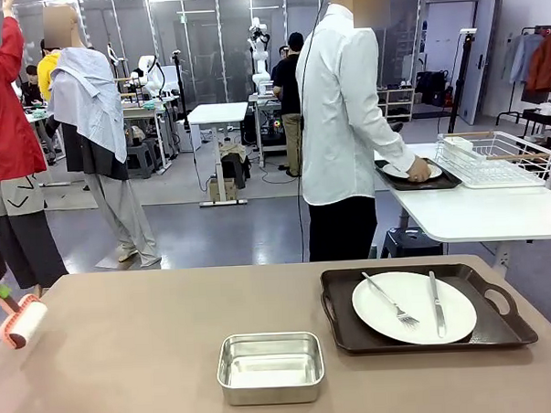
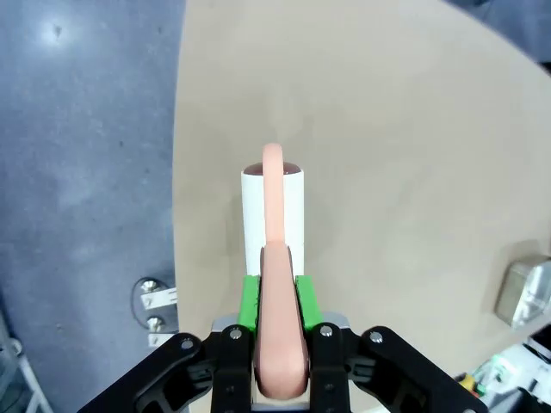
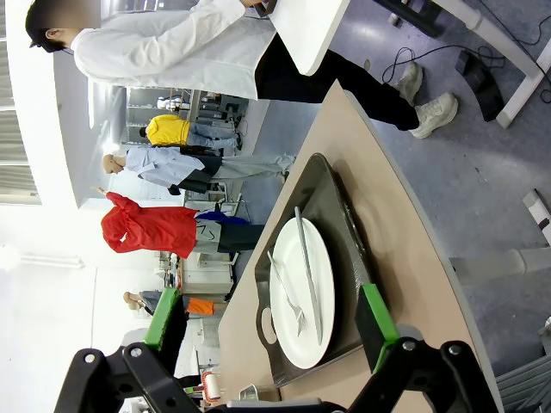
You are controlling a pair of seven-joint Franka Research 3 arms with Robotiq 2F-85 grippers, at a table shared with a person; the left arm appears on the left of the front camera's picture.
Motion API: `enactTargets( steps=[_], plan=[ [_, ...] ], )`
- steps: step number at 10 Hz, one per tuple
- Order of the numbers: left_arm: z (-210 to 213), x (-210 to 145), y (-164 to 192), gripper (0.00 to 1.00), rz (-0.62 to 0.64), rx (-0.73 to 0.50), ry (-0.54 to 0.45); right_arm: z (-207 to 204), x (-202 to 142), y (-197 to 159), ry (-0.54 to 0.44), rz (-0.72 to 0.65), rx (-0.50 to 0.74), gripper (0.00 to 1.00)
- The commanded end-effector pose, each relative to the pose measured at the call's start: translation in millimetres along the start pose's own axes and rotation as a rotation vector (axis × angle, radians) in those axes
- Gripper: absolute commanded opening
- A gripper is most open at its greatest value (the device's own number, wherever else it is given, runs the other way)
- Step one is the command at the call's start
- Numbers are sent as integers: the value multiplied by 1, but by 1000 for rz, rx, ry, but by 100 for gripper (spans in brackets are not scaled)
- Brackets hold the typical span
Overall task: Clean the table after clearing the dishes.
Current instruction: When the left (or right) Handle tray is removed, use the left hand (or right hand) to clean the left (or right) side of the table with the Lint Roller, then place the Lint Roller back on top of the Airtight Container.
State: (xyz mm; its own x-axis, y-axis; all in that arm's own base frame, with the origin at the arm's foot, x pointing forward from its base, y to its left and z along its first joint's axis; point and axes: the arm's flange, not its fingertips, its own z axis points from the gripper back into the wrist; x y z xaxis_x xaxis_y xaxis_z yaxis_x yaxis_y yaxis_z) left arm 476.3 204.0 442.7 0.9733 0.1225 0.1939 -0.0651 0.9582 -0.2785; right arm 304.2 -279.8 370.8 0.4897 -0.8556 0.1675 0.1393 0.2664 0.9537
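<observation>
Directly on the taupe table (image 1: 126, 341): small steel pan (image 1: 270, 367) near the front middle, dark handled tray (image 1: 343, 330) to the right, set apart.

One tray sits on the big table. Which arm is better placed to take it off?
Right, probably: the right gripper is open and faces the tray on that side. The left gripper is shut on the lint roller at the table's left edge.

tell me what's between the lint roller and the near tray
In the front view, a small steel pan, closer to the near tray than the lint roller; otherwise bare table.
</observation>
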Motion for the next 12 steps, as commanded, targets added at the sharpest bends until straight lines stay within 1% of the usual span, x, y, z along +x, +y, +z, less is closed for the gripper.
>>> enactTargets(
  steps=[1, 2, 3, 12],
  plan=[
    [44, -30, -24, 21, -10, -31, -16, 0, 0, 2, -9, -13, 12, 100],
    [59, -40, -26, 21, -6, -62, -34, 0, 0, 2, -9, -13, 12, 100],
    [24, -11, -12, 21, -13, -8, -16, 0, 0, 2, -9, -13, 12, 100],
    [24, -11, -12, 21, -13, -8, -16, 0, 0, 2, -9, -13, 12, 100]
  ],
)
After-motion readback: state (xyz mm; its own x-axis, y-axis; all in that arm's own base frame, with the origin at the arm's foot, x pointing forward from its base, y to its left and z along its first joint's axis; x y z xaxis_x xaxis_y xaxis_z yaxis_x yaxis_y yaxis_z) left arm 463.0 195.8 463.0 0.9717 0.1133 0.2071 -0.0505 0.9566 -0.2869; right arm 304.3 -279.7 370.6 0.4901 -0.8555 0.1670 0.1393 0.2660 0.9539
